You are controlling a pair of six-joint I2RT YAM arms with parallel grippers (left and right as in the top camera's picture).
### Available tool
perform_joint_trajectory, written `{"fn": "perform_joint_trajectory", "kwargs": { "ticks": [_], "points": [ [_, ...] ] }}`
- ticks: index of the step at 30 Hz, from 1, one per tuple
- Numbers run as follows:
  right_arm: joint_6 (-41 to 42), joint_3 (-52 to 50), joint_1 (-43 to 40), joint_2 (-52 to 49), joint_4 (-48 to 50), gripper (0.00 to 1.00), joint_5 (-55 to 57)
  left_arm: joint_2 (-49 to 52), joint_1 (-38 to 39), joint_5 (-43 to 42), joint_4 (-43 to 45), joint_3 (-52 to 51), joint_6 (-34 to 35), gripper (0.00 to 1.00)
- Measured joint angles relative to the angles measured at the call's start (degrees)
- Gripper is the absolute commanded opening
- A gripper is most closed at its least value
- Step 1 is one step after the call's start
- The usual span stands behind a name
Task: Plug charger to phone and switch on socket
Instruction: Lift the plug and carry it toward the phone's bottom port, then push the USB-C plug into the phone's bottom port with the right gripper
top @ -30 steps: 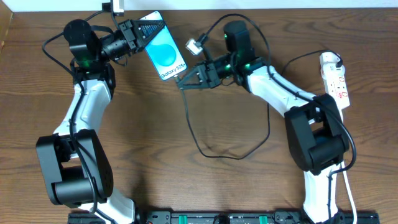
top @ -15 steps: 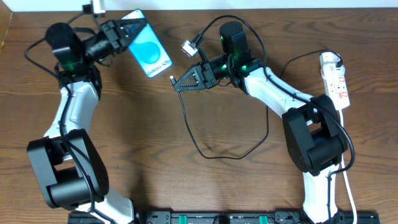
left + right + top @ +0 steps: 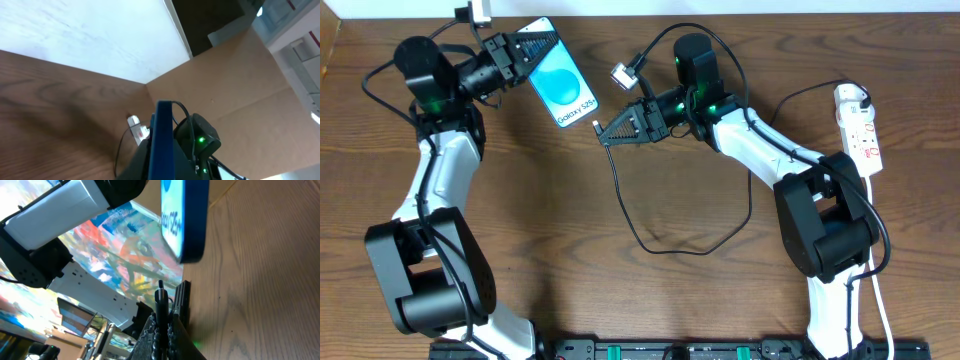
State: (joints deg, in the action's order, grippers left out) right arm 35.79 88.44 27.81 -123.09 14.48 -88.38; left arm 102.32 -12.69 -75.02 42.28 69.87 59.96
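My left gripper (image 3: 525, 50) is shut on the top end of the phone (image 3: 561, 86), holding its blue "Galaxy S25" screen up above the table's back left. The phone shows edge-on in the left wrist view (image 3: 162, 142) and at a slant in the right wrist view (image 3: 184, 217). My right gripper (image 3: 616, 133) is shut on the charger's connector end (image 3: 160, 300). The tip (image 3: 597, 125) points at the phone's lower end, a small gap apart. The black cable (image 3: 670, 245) loops over the table. The white socket (image 3: 858, 127) lies at the far right.
A small white wrist camera sits behind the right gripper. The socket's white lead (image 3: 880, 310) runs down the right edge. A cardboard wall (image 3: 235, 85) stands at the table's right end.
The left arm swung the phone left and away from the connector a second ago, then brought it slightly back right. The right gripper shifted a little left with the connector.
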Motion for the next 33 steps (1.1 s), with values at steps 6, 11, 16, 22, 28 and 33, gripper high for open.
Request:
{"fn": "perform_joint_trajectory", "kwargs": {
  "ticks": [6, 11, 16, 22, 28, 33],
  "points": [
    [0.0, 0.0, 0.0, 0.0, 0.0, 0.01, 0.0, 0.0, 0.5, -1.0, 0.0, 0.0, 0.0, 0.07],
    [0.0, 0.0, 0.0, 0.0, 0.0, 0.01, 0.0, 0.0, 1.4, -1.4, 0.0, 0.0, 0.0, 0.07],
    [0.0, 0.0, 0.0, 0.0, 0.0, 0.01, -0.3, 0.0, 2.5, -1.3, 0.0, 0.0, 0.0, 0.07],
    [0.0, 0.0, 0.0, 0.0, 0.0, 0.01, -0.4, 0.0, 2.6, -1.4, 0.0, 0.0, 0.0, 0.07],
    [0.0, 0.0, 0.0, 0.0, 0.0, 0.02, -0.4, 0.0, 2.7, -1.3, -0.1, 0.0, 0.0, 0.07],
    [0.0, 0.0, 0.0, 0.0, 0.0, 0.01, -0.4, 0.0, 3.1, -1.1, -0.1, 0.0, 0.0, 0.07]
  ]
}}
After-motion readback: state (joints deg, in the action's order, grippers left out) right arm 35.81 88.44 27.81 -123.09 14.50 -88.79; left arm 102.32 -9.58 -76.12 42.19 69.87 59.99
